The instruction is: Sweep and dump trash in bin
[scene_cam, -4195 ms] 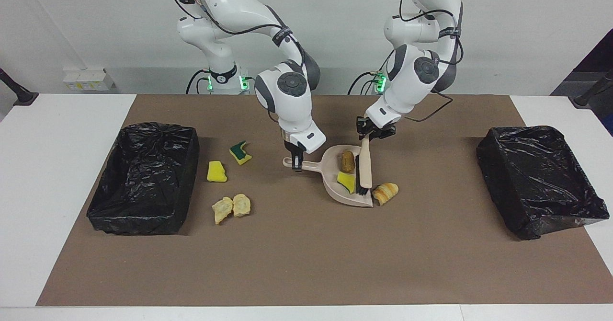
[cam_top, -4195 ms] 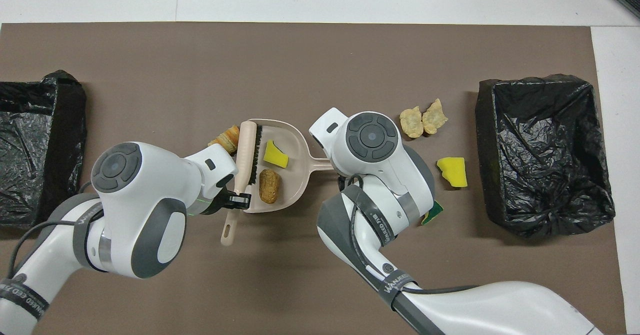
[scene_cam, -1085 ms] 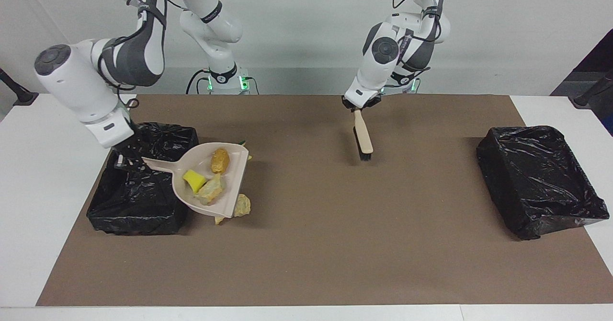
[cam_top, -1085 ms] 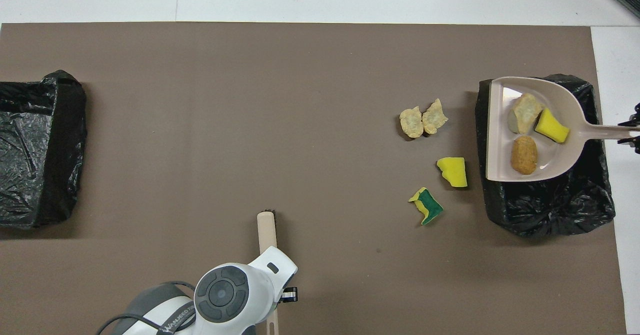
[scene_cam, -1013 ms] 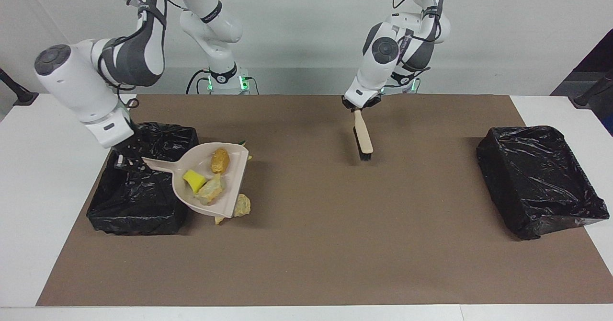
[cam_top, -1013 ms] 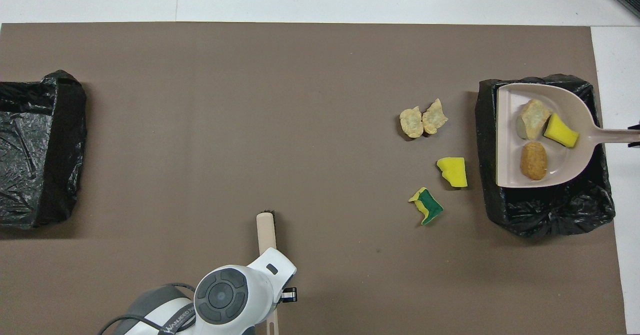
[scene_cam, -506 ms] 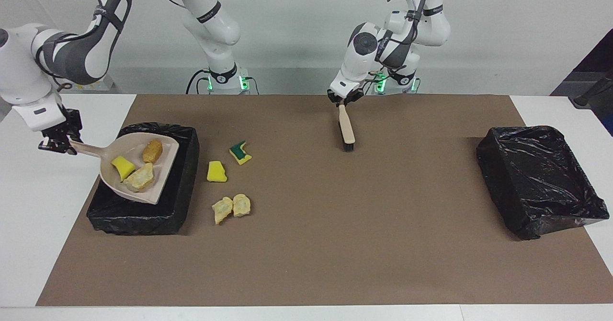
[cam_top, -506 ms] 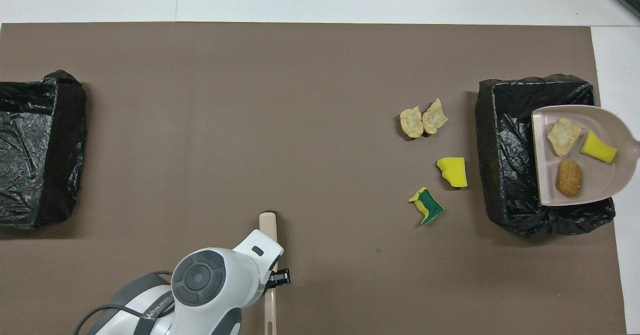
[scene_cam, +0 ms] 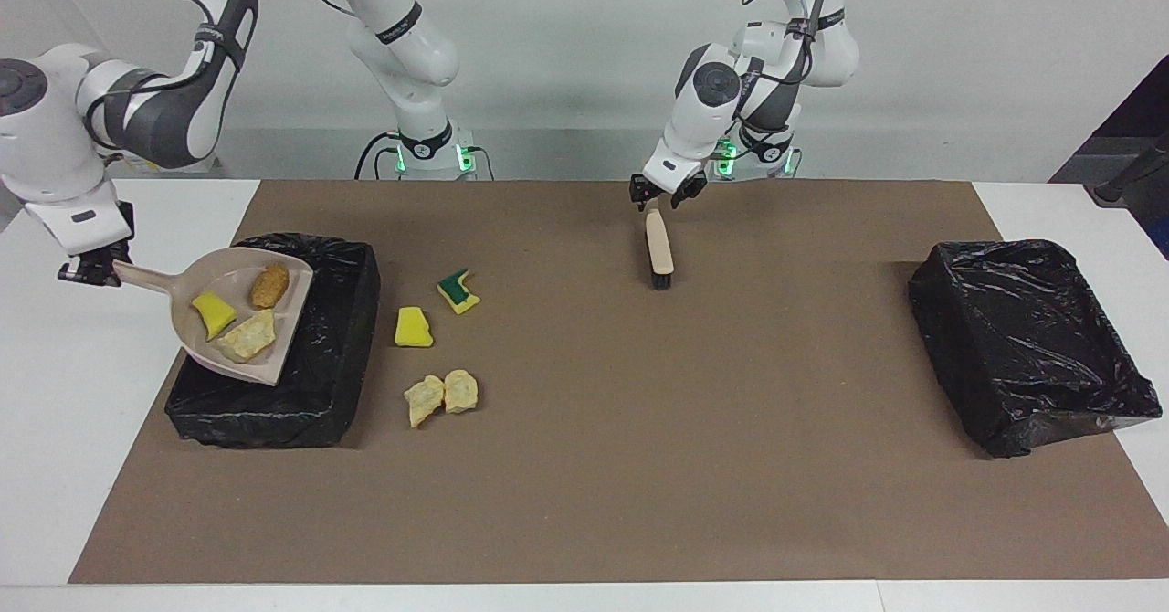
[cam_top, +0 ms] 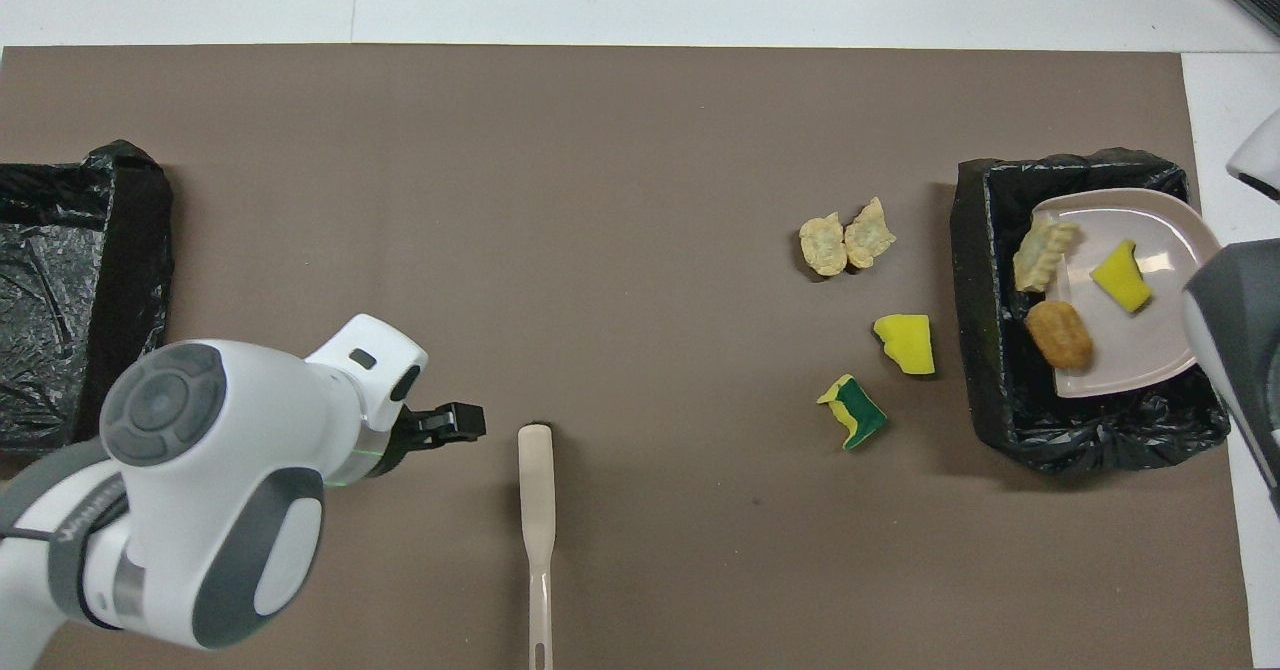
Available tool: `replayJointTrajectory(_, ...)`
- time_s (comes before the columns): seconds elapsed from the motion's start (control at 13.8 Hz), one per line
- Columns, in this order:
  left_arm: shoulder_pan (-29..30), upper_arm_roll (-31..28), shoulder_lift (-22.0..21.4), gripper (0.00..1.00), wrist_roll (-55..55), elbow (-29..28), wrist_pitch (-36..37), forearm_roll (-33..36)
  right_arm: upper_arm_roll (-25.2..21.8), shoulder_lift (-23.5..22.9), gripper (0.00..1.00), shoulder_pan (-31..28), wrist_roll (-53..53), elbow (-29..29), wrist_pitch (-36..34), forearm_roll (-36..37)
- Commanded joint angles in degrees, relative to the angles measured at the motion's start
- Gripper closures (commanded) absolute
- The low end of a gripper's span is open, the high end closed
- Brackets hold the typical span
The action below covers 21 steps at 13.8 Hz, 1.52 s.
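My right gripper (scene_cam: 91,269) is shut on the handle of the beige dustpan (scene_cam: 233,281), held tilted over the black bin (scene_cam: 329,356) at the right arm's end. In the pan lie a yellow sponge bit (scene_cam: 212,312), a brown chunk (scene_cam: 268,285) and a tan chunk (scene_cam: 245,338); in the overhead view the two chunks sit at the pan's lip (cam_top: 1150,345). On the mat beside the bin lie a green-topped sponge (scene_cam: 458,290), a yellow sponge (scene_cam: 414,327) and two tan chunks (scene_cam: 443,395). My left gripper (scene_cam: 665,192) is open, well above the mat near the beige brush (scene_cam: 659,248), which lies on the mat.
A second black bin (scene_cam: 1032,338) stands at the left arm's end of the table. The brown mat (scene_cam: 639,457) covers the table between the bins. In the overhead view the left arm's wrist (cam_top: 200,490) covers part of the mat near the robots.
The right gripper carried the loaded dustpan over the bin and has tilted it, so the chunks slid to the lip. The left gripper let go of the brush, which now lies on the mat.
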<state>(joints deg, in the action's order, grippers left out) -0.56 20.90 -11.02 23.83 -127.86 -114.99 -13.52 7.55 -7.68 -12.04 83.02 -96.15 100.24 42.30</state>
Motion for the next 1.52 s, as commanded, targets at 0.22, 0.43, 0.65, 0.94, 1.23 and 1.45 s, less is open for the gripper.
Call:
replayJointTrajectory(0.22,7.58,0.54,11.45,0.0,-4.48,17.02,4.69,9.21,0.01,4.33,1.0,5.97,-7.88,-2.82,-7.95,10.78)
replayJointTrajectory(0.43,12.58,0.45,10.85,0.0,-12.38,20.01,6.87,10.17,0.54,6.35,1.0,7.65,-7.61,-1.24,-11.47,12.11)
replayJointTrajectory(0.65,15.58,-0.51,11.71,0.0,-20.49,30.61,18.88,13.52,2.2,5.92,1.0,10.01,-11.62,1.13,-12.79,9.92)
replayJointTrajectory(0.94,15.68,-2.0,9.62,0.0,-20.49,31.63,22.26,13.52,2.56,4.34,1.0,11.34,-26.12,2.37,-11.66,-5.69)
replayJointTrajectory(1.23,16.47,-3.32,9.44,0.0,-19.97,31.62,22.61,13.35,2.56,1.45,1.0,17.57,-51.66,3.24,-9.29,-17.92)
replayJointTrajectory(1.45,16.82,-3.5,8.38,0.0,-19.7,31.8,21.92,13.43,2.56,-4.96,1.0,25.11,-71.35,7.71,-7.44,-22.16)
